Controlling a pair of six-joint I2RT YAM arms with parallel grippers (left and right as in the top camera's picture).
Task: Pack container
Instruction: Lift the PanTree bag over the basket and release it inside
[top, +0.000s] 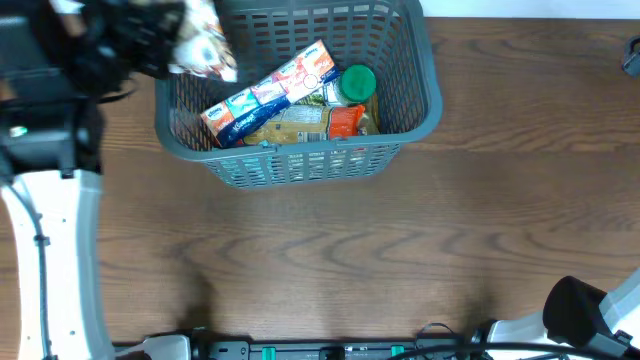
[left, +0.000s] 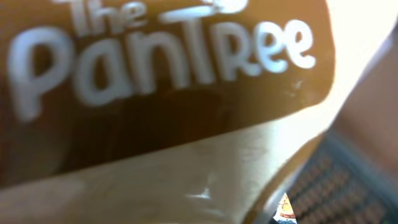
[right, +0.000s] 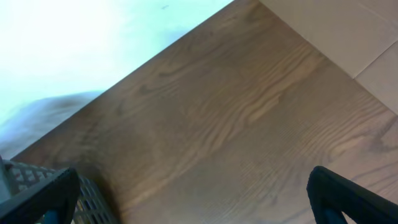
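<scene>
The grey-blue slotted container (top: 300, 165) stands at the back of the table. Inside lie a long blue, orange and white packet (top: 270, 90), a green-lidded jar (top: 358, 82), a yellow packet (top: 295, 125) and an orange packet (top: 345, 122). My left gripper (top: 165, 45) is shut on a shiny snack packet (top: 205, 45) above the container's left rim. In the left wrist view this brown packet (left: 161, 93) reads "The PanTree" and hides the fingers. My right gripper (right: 193, 205) is open and empty over bare table, right of the container's corner (right: 28, 180).
The brown wooden table (top: 400, 240) spreads in front of and to the right of the container. The left arm's white forearm (top: 50, 230) stands at the left edge. The right arm's base (top: 585, 310) sits at the front right. A cable strip (top: 300, 350) runs along the front edge.
</scene>
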